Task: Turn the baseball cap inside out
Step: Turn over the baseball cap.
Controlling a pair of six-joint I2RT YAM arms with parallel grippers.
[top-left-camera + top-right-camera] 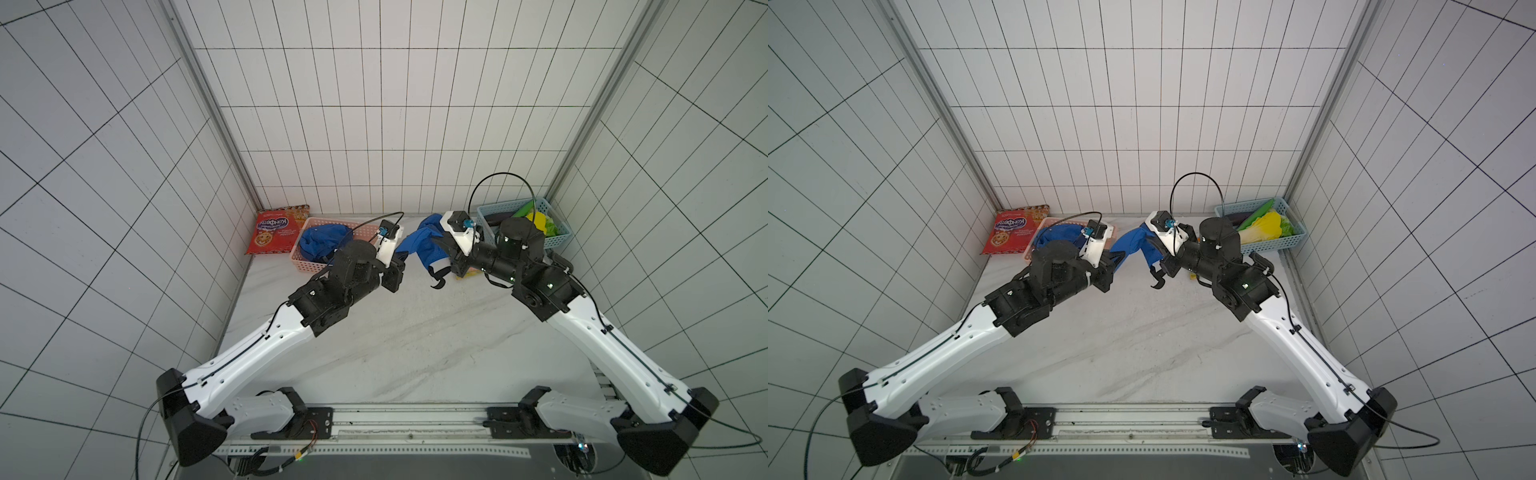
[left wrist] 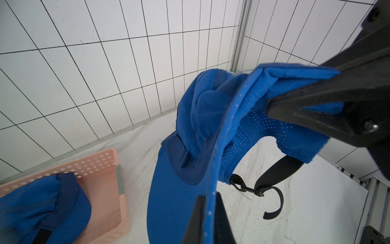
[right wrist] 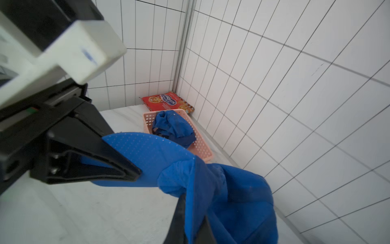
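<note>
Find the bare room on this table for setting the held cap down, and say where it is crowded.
The widest bare patch is the marble table between the left arm and right arm, from under the cap to the near rail. The back edge is crowded: cookie packet and pink basket in one corner, blue basket in the other.

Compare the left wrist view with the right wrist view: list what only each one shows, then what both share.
Only the left wrist view: the black strap dangling from the blue cap.
Only the right wrist view: the red cookie packet in the corner behind the pink basket.
Both: the blue cap clamped by the left gripper at the brim and by the right gripper at the back fabric, plus a second blue cap lying in the basket.
</note>
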